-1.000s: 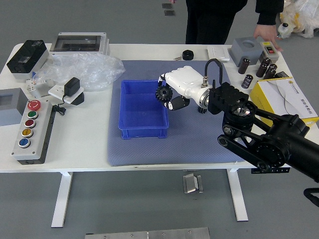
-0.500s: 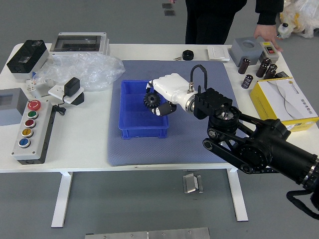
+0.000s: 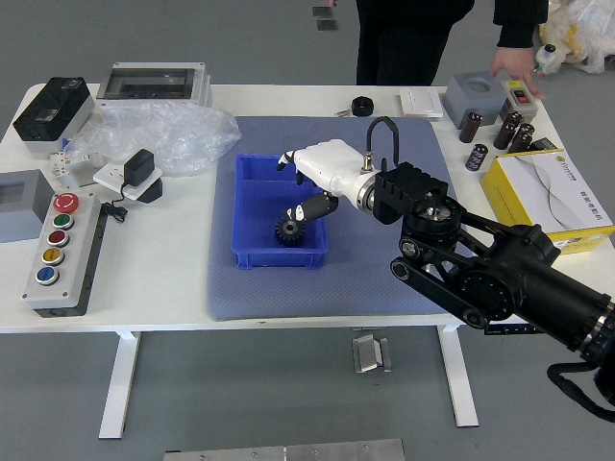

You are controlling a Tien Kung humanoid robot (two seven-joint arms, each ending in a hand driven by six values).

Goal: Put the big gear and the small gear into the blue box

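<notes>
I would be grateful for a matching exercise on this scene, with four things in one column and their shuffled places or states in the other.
Things:
1. Dark gear
2. Blue box
3. Robot's right hand
4. Person's hand

Places or states:
A. Spread open, reaching over the box
B. At the far side of the table
C. Inside the box
D. Standing on the grey-blue mat

Right pairs: 1-C, 2-D, 3-A, 4-B

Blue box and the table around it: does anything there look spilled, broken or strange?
I see nothing spilled or broken. The blue box stands upright, with a black gear inside. Slightly untidy: crumpled clear plastic lies loose at the far left of the table, perhaps leftover packaging.
</notes>
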